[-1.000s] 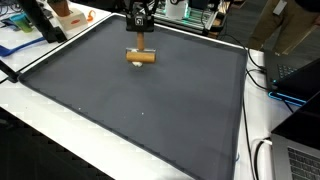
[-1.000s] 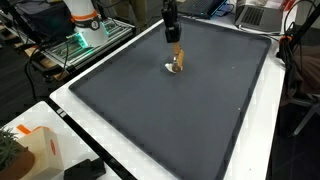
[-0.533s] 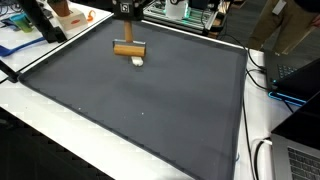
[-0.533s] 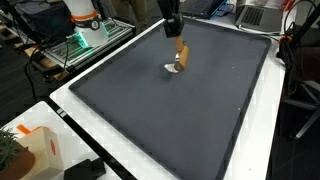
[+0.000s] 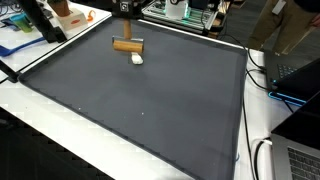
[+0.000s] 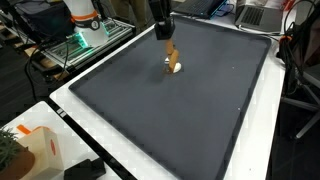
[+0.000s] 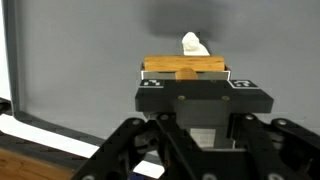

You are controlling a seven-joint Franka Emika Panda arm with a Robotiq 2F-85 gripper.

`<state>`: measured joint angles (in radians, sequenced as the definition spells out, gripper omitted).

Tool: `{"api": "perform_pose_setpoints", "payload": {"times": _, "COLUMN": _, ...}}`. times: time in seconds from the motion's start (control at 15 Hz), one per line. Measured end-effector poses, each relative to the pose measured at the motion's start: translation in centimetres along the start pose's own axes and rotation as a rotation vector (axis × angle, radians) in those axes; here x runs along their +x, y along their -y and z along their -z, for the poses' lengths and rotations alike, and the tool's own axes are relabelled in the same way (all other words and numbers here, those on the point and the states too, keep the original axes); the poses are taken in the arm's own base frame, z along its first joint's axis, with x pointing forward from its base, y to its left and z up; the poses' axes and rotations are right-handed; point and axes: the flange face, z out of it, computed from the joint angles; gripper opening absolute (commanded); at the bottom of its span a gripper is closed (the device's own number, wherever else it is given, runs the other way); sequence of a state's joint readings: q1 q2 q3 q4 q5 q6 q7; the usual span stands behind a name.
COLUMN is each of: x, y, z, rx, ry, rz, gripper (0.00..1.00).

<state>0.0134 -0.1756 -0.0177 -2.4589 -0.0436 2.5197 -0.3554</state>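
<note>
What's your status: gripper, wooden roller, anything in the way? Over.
Gripper shut on wooden roller. Roller crosswise in jaws, over grey mat. Small white lump close by.

Dark grey mat (image 5: pixel 140 100) is covering most of the white table (image 5: pixel 50 130), with a pale border showing around it in both exterior views. Laptop (image 5: pixel 300 160) and black cables (image 5: pixel 262 150) are lying past one table edge, and a blue long-handled utensil is lying on a side table at the left in an exterior view. Orange-and-white box (image 6: pixel 40 150) is standing beside green leaves (image 6: pixel 8 150) in an exterior view, with a green-lit device (image 6: pixel 85 40) glowing beyond the table.
</note>
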Motion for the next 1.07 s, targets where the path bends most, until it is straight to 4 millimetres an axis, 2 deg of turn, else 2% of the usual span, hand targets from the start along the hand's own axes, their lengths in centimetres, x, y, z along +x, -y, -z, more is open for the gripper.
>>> {"api": "perform_pose_setpoints", "payload": {"times": 0.2, "x": 0.1, "y": 0.2, "z": -0.8, "rx": -0.001, "ry": 0.006, "rz": 0.002, "gripper": 0.22}}
{"api": "perform_pose_setpoints", "payload": {"times": 0.47, "x": 0.4, "y": 1.2, "z": -3.1, "rx": -0.011, "ry": 0.049, "rz": 0.024, "gripper": 0.22}}
{"api": "perform_pose_setpoints", "payload": {"times": 1.07, "x": 1.6, "y": 3.1, "z": -3.2, "rx": -0.09, "ry": 0.099, "rz": 0.104, "gripper": 0.22}}
